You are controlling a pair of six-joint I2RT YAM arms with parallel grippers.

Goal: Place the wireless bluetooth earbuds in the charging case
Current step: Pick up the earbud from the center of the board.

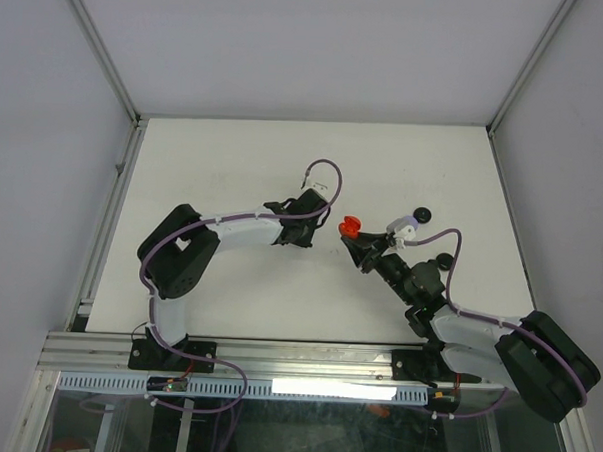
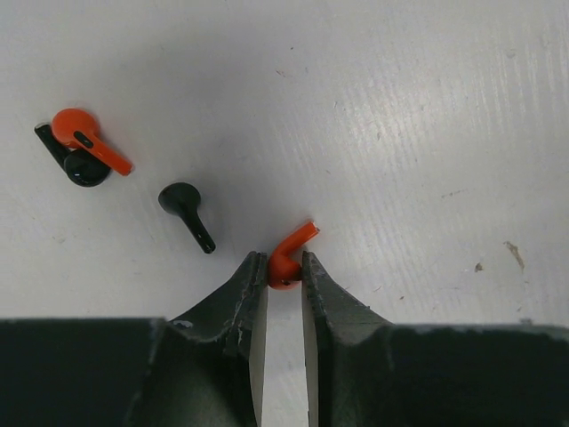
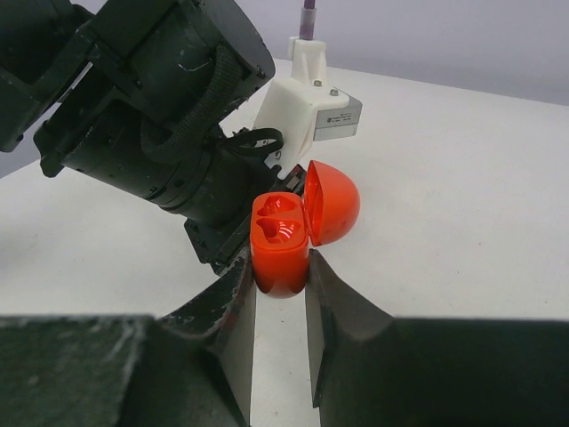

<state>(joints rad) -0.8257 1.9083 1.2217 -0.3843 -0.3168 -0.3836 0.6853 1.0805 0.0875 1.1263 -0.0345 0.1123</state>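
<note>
In the left wrist view my left gripper is shut on the head of a red earbud, whose stem sticks out just above the white table. A second red earbud lies across a black earbud at the far left, and another black earbud lies alone between them and my fingers. My right gripper is shut on the red charging case. The case stands upright with its lid swung open and both sockets empty. From above, the case hangs just right of the left gripper.
Two round black cases lie on the white table near the right arm. White walls close in the table on three sides. The left arm's wrist looms right behind the red case.
</note>
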